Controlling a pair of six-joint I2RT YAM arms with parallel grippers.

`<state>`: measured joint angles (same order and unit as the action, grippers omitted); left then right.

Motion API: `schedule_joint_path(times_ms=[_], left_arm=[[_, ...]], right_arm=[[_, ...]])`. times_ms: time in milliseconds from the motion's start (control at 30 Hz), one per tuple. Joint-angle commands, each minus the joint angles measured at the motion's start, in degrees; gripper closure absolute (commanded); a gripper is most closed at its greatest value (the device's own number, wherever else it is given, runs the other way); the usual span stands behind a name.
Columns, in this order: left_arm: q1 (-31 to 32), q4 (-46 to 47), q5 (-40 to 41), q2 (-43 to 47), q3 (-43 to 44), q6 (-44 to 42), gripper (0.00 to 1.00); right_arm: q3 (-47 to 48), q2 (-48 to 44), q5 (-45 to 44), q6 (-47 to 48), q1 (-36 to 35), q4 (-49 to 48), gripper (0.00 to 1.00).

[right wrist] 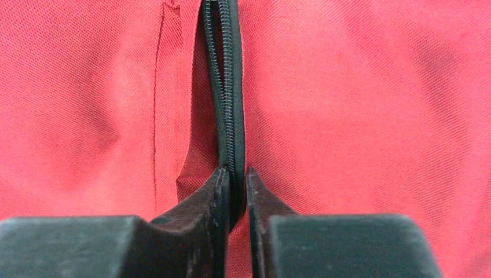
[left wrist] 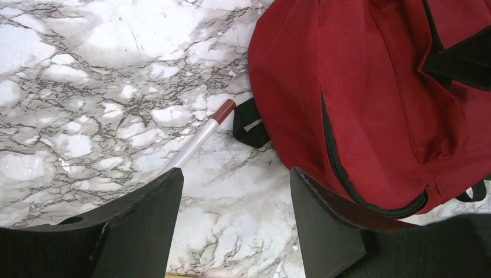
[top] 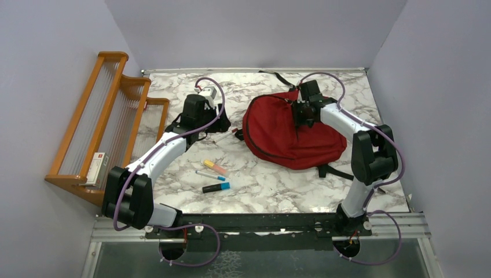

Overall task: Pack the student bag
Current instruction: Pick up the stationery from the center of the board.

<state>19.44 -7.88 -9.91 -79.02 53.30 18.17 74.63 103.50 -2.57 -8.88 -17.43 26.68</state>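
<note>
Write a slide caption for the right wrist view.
Close-up: the right gripper pinches the zipper of the red student bag, fingers closed around its black teeth.

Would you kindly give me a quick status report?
Left gripper open beside student bag. Right gripper pinching its zipper. Pens loose on table, nothing blocking.

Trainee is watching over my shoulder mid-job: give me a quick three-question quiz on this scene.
1. True or false: the left gripper is holding the red-capped pen.
2. The right gripper is pinching: A) a strap, B) the student bag's zipper, C) a marker?
3. Besides that pen, how many markers show loose on the table in the top view?
Key: 1 false, it is open over the table; 2 B; 3 three.
</note>
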Motion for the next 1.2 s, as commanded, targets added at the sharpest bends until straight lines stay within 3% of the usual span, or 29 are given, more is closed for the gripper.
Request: schedule_joint_path(times_ms=[0,167,633,1167], left_arm=[[-0.52,0.76,-1.59,-0.10,0.12,0.11,0.30],[-0.55,0.76,-1.98,-0.25,0.18,0.19,0.30],[-0.90,-2.23,0.28,-2.54,1.74,-1.15,0.29],[-0.91,-14.23,3.85,-18.02,13.13,-13.84,0.27]], right_arm=[[2.53,-0.18,-6.68,1.30,-0.06,2.71,0.85],[4.89,-3.06,-8.21,2.16,-0.06,4.62,0.99],[11.34,-9.10,-9.16,3.62,-0.06,9.68,0.99],[3.14,-14.15,-2.87,2.05,-0.06,7.35,0.99]])
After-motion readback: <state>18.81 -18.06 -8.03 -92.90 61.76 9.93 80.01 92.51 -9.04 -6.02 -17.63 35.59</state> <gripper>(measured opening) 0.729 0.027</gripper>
